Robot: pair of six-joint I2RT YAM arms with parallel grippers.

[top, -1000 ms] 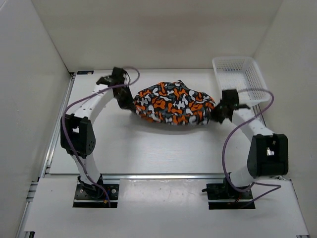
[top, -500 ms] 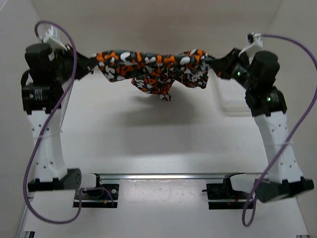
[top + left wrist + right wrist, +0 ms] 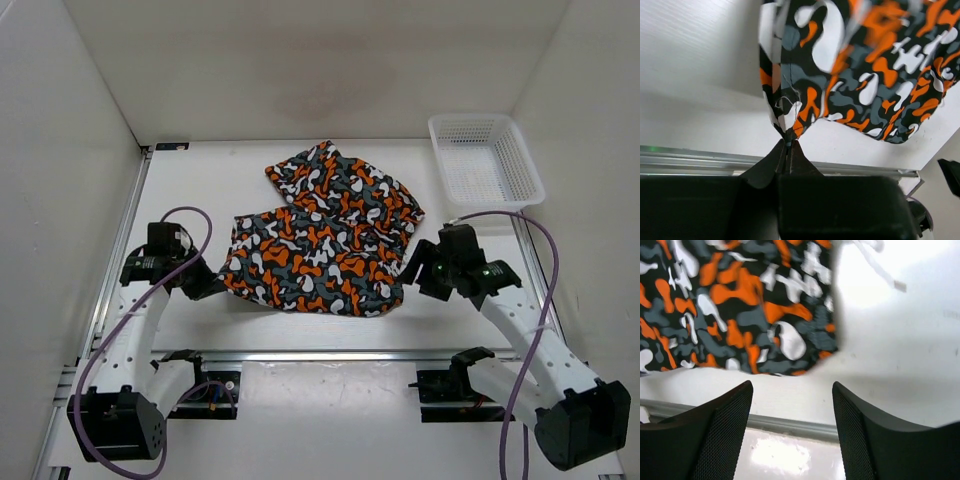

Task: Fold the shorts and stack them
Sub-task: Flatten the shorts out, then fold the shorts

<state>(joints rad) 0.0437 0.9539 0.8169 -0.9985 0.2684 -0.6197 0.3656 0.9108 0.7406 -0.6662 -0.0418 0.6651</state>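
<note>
Shorts (image 3: 325,235), held aloft a moment ago, now lie spread on the table (image 3: 200,190); my left gripper (image 3: 788,146) still pinches their near corner, my right gripper (image 3: 791,390) gapes free, so I judge folding can begin

shorts (image 3: 325,240) cover centre; basket (image 3: 485,165) blocks far right corner

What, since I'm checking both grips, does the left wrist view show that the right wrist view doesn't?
Only left wrist: the left gripper shut on a pinched edge of the shorts. Only right wrist: the right gripper open, nothing between its fingers, the shorts' corner ahead. Both: the shorts, the white table and a metal rail.
</note>
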